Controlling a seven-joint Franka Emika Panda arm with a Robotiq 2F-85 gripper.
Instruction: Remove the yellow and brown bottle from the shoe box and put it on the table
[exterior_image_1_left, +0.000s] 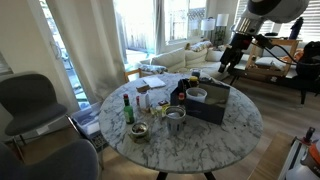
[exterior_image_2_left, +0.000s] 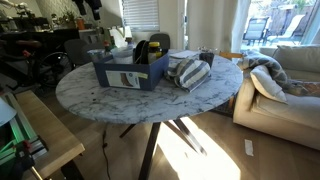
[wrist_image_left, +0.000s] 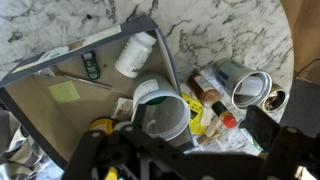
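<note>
The gripper (exterior_image_1_left: 232, 57) hangs high over the shoe box (exterior_image_1_left: 207, 104), jaws spread and empty, probably lining up a top-down grab; yellow and brown bottle (exterior_image_2_left: 156, 52) stands upright inside the box, untouched. Bare table (exterior_image_1_left: 228, 136) beside the box looks like the easy drop spot.

From my wrist view: white bottle (wrist_image_left: 136, 54) lying on its side, yellow sticky note (wrist_image_left: 64, 92) flat nearby. Grey cup (wrist_image_left: 166, 120) upright, touching a round green-rimmed container (wrist_image_left: 152, 92). Steel cup (wrist_image_left: 250, 90) upright, mouth open, apart from those. In an exterior view I see a green bottle (exterior_image_1_left: 128, 108) with a red cap standing upright, a metal bowl (exterior_image_1_left: 139, 131) just beside it, and a grey chair (exterior_image_1_left: 30, 100) off to the side. Striped cloth (exterior_image_2_left: 190, 72) is bundled in a heap, with a pale sofa (exterior_image_2_left: 285, 90) behind it.
</note>
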